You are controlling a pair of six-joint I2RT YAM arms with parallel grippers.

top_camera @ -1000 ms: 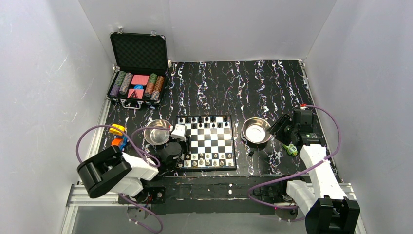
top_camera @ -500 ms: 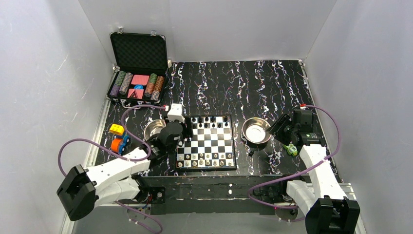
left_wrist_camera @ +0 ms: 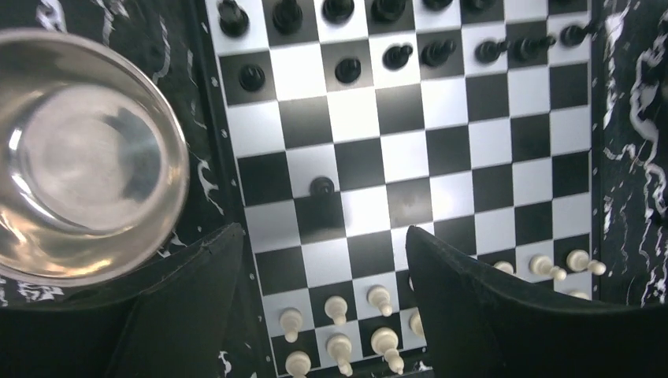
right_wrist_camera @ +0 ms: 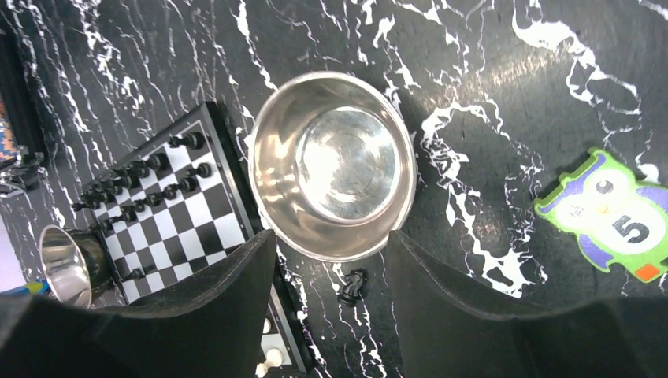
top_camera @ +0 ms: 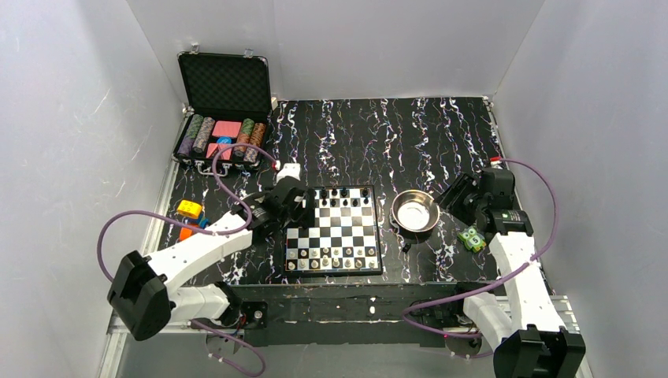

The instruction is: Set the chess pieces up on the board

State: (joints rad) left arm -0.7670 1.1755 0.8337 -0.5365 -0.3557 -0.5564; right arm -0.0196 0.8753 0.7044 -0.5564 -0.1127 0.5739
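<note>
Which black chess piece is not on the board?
The lone black piece on the marbled table, right beside the steel bowl and next to the board. The other black pieces in view stand on board squares.

Plain white walls close the space on three sides: the back wall (top_camera: 378, 47) at 12 o'clock, the left wall (top_camera: 71, 134) at 9, the right wall (top_camera: 599, 118) at 3. The left wall shows faint scuffs. Between them lies a black tabletop (top_camera: 425, 134) streaked with white marbling. A pale metal rail (top_camera: 164, 201) edges it at 9 o'clock. The light is even and soft, with dim shadows
</note>
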